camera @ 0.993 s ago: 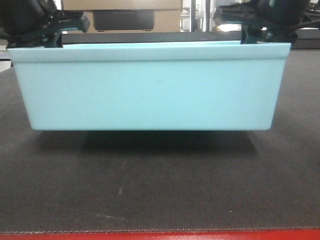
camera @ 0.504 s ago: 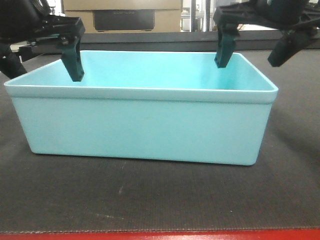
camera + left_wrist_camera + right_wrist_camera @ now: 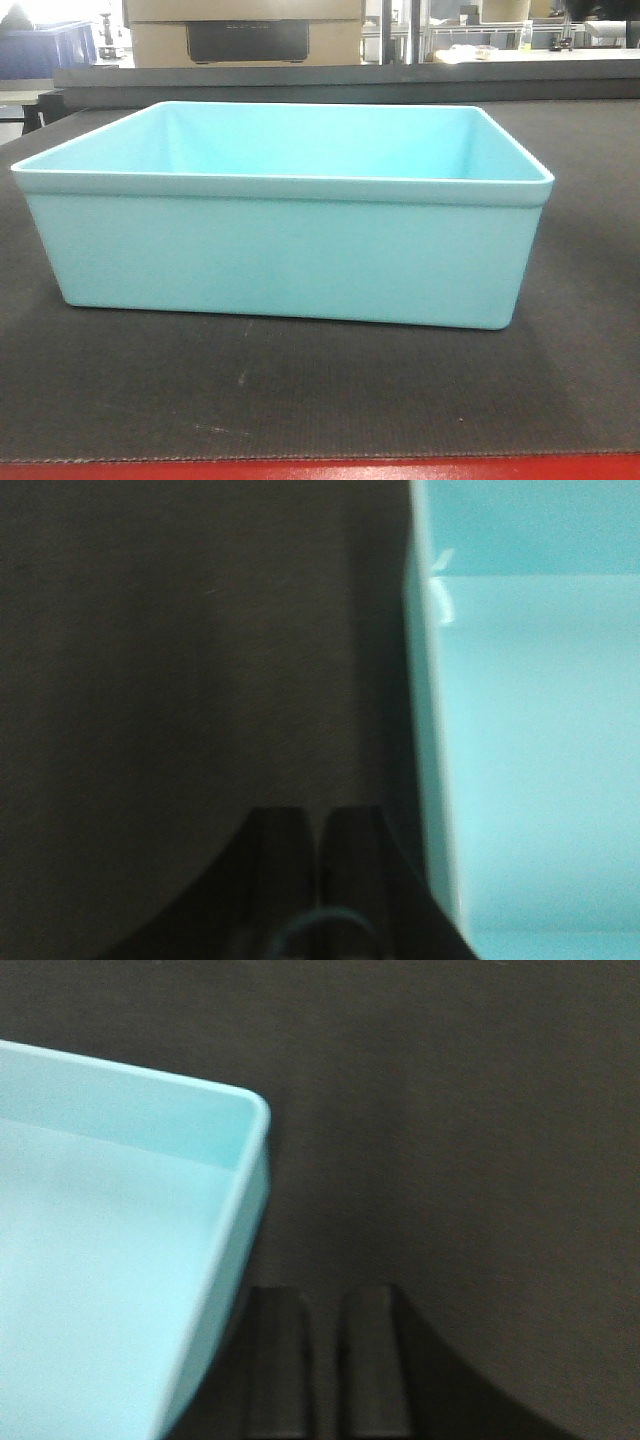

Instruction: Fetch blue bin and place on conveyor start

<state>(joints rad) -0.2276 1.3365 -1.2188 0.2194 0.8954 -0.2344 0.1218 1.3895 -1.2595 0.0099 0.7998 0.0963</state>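
Resting flat on the conveyor start [image 3: 300,390], the blue bin [image 3: 285,255] is now released, both arms withdrawn; left gripper [image 3: 322,845] nearly closed, right gripper [image 3: 325,1345] slightly apart, placement apparently complete.

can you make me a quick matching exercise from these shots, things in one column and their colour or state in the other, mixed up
Things:
1. blue bin
2. conveyor start
3. red strip
4. left gripper

Colour or state:
a. runs along the belt's front edge
b. pale turquoise, empty, sitting on the belt
c. jaws nearly together, holding nothing, beside the bin wall
d. dark textured matting

Pairs: 1-b, 2-d, 3-a, 4-c
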